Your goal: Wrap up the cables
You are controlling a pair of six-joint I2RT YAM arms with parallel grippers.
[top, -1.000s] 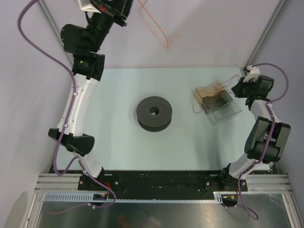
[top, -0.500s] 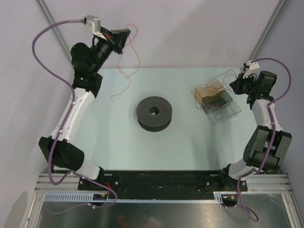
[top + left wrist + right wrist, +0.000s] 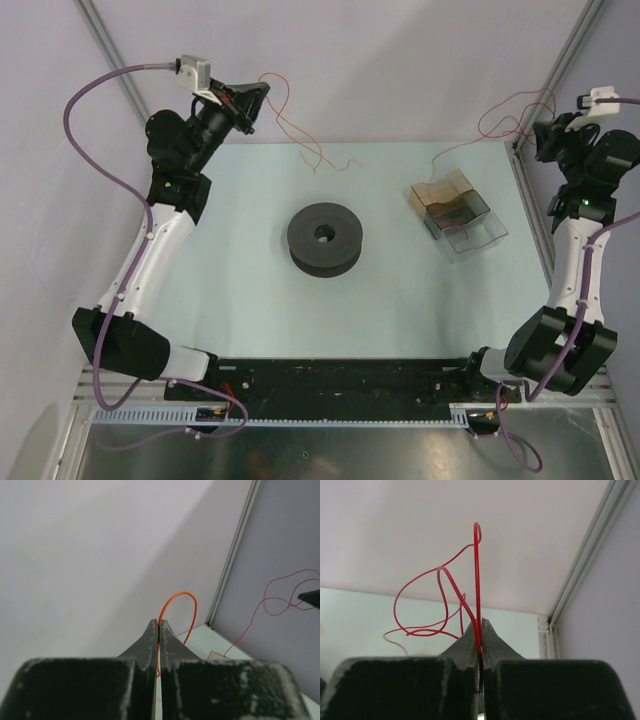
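Left: left hand is raised over the far-left corner of the pale green bench. In the left wrist view the left hand has its jaws pressed fully together. A thin orange-red cable is pinched at the very tips, arches up out of them in a narrow loop and drops back down. From above, this thin orange-red cable trails from the hand rightward and down toward the far edge of the bench. Whether its free end touches the surface, I cannot tell.

Centre: a black round spool with a centre hole lies flat on the bench, well apart from both cables.

Right of centre: a clear plastic box with an amber-tinted section sits on the bench. A thin red cable loops in the air and runs down toward the box's far-left edge. Its lower end possibly lies in the box; too fine to confirm.

Right: right hand is raised at the far-right corner. In the right wrist view the right hand has its jaws closed tight. They clamp the thin red cable, which rises straight from the tips, hooks over at the top and curls down to the left in several loops.
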